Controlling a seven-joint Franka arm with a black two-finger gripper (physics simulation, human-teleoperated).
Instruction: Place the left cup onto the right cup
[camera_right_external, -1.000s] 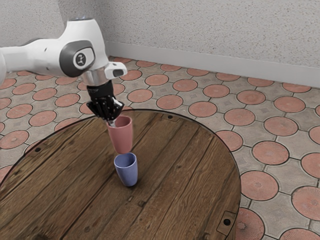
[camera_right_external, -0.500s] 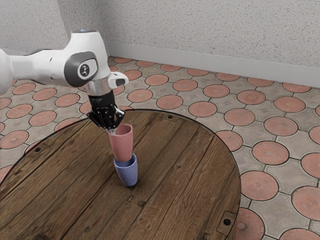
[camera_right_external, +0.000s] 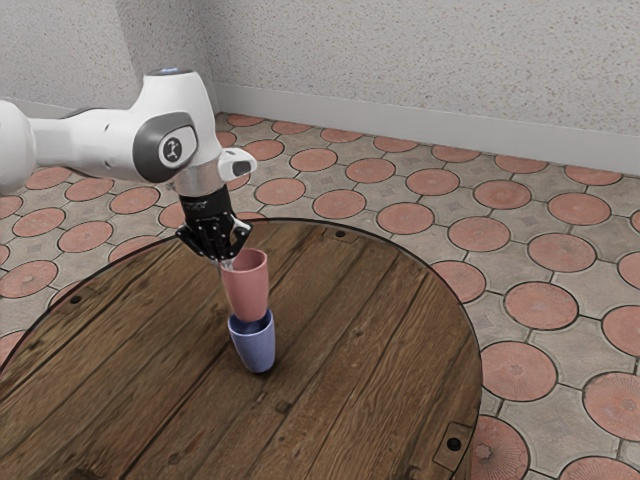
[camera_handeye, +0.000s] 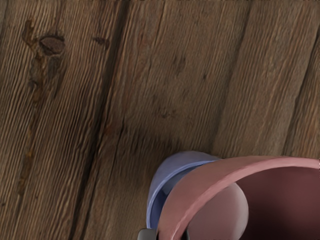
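Our gripper (camera_right_external: 226, 256) sits at the pink cup's (camera_right_external: 245, 288) rim, on the exterior view's left side, touching it. Whether it clasps the rim or has let go, we cannot tell. The pink cup stands nested in the blue cup (camera_right_external: 254, 345) on the round wooden table (camera_right_external: 380, 340).

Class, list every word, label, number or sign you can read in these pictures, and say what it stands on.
No readable words or numbers.
Small dark mark on the round grey joint cap of the white robot arm: too small to read.
No markings on the tall pink plastic cup, short blue plastic cup or round dark wooden table.
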